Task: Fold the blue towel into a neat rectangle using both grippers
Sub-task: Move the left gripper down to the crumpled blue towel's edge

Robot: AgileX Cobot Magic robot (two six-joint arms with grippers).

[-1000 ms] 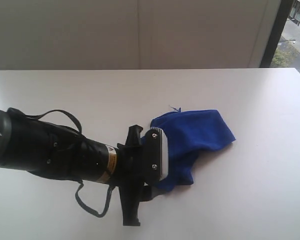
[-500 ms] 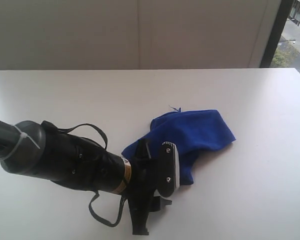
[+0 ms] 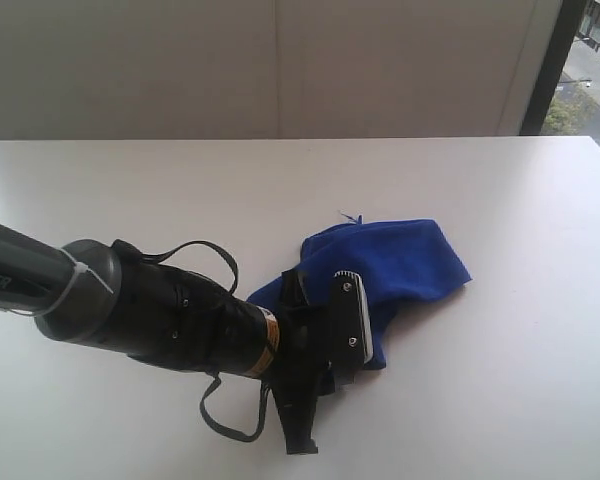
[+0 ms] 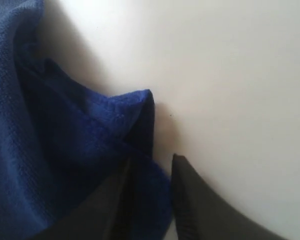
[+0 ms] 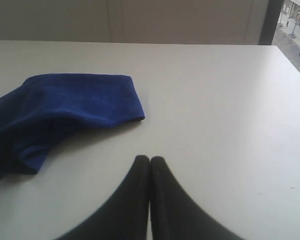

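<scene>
The blue towel lies crumpled right of the middle of the white table. My left gripper is down at the towel's near left corner, its tips hidden behind the grey-white wrist block. In the left wrist view the left gripper stands partly open astride a raised fold of the towel. The cloth fills most of the gap, with a sliver of table beside one finger. My right gripper is shut and empty above bare table, short of the towel; it is out of the exterior view.
A pale wall runs along the table's far edge, with a dark window frame at the far right. Black cables loop under the left arm. Bare tabletop surrounds the towel.
The left arm has slid right and lower onto the towel's near corner. Its jaws have narrowed around a fold of cloth. The right gripper and the rest of the towel have not moved.
</scene>
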